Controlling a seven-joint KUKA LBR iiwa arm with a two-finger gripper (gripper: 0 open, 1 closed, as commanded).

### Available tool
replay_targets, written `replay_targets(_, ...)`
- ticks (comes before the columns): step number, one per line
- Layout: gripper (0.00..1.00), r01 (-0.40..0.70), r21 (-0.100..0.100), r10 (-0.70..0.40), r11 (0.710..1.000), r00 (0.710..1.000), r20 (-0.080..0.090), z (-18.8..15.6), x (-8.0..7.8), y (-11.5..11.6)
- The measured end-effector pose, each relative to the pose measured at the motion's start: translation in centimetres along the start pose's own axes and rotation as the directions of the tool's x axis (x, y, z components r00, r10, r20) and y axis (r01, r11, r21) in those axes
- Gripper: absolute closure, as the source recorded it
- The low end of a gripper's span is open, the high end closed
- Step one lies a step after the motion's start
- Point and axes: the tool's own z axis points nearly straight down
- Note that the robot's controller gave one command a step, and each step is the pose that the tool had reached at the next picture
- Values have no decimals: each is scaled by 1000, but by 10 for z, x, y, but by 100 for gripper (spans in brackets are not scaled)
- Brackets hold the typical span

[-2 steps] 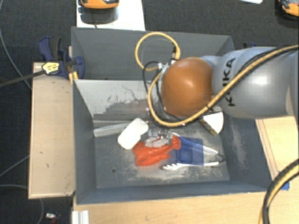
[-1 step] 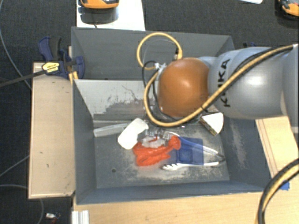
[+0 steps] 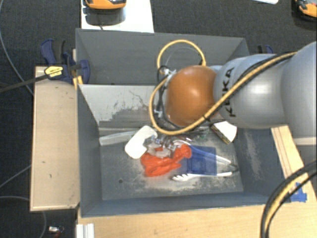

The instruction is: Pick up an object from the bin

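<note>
Down near the middle of the grey bin point(image 3: 114, 58), low against its floor: the gripper point(image 3: 164, 147), hung beneath the arm's rounded orange cover point(image 3: 190, 95). Width of its opening impossible to tell (metal tip parts sunk in among the clutter, half under the cover). Right at the tip, touching or very nearly so, two things: a flat white rounded piece point(image 3: 138, 142) at 9 o'clock from the gripper, and a crumpled orange-red thing point(image 3: 163, 165) at 6 o'clock, just beneath. No telling whether either lies in the grasp. Farther round, at 4 o'clock, a blue folded piece point(image 3: 204, 160) pressed against the orange-red thing's right side. Below that, at 5 o'clock, a thin white plastic utensil point(image 3: 203, 174) lying flat along the floor. Up at 2 o'clock, a white block with a tan edge point(image 3: 225, 131), partly tucked under the arm. Out past the white piece at 9 o'clock, a pale clear strip point(image 3: 115, 138) lying flat at the foot of the back wall.
</note>
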Motion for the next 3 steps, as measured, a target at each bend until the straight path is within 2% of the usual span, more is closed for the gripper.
replay_targets(1, 100, -164, 1, 164, 986, 986, 1, 7, -15, -4)
replay_targets(2, 100, -166, 1, 166, 986, 986, 1, 7, -15, -4)
replay_targets(3, 0, -167, -1, 167, 986, 986, -2, 8, -14, -3)
